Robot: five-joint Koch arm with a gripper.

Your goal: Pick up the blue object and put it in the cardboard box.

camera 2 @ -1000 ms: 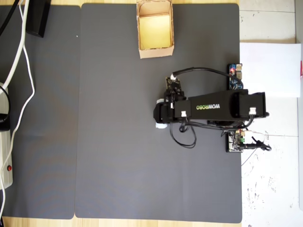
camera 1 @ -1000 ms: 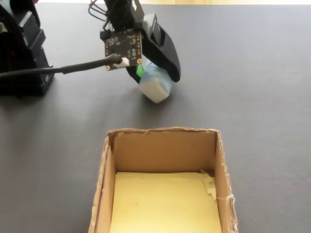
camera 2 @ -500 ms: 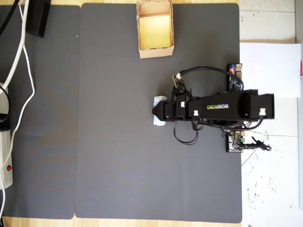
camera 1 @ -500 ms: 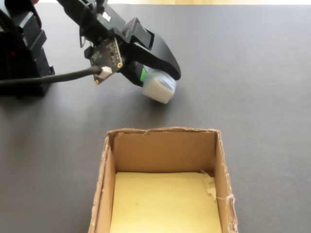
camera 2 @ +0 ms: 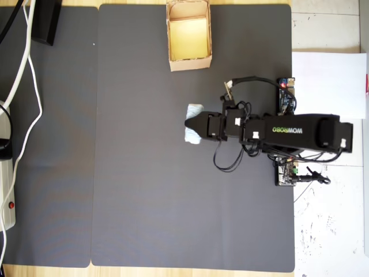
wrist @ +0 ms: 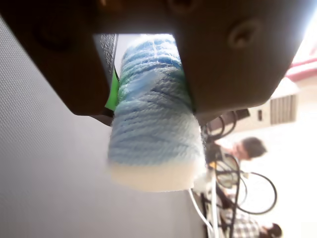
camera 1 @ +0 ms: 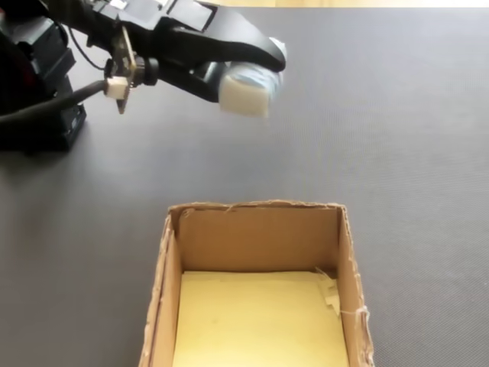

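End effector (camera 1: 256, 73) is clamped on the blue object (camera 1: 246, 89), with the black jaws pressed against its two sides; the wrist view shows the roll (wrist: 153, 121) gripped between the dark jaw faces, its pale end projecting beyond them and a green pad visible at the left jaw. In the fixed view the roll is held clear of the grey mat (camera 1: 397, 138), with no contact visible between the two, and the arm reaches in from the upper left with a small circuit board (camera 1: 121, 70) and a black cable (camera 1: 46, 107) trailing behind the wrist. The cardboard box (camera 1: 348, 260) sits in the foreground of that view, open at the top, yellowish floor exposed, nothing inside it. The overhead view places the roll (camera 2: 192, 130) at the tip of the outstretched arm (camera 2: 288, 133), below and slightly right of the box (camera 2: 188, 62), well apart from it; the box stands at the upper edge of the mat. The arm's base lies at the right margin of the mat, beside a white sheet (camera 2: 328, 83) on the counter (camera 2: 334, 231). White and black cables (camera 2: 26, 69) run along the left side of the overhead view. Background detail in the wrist view is soft but readable.
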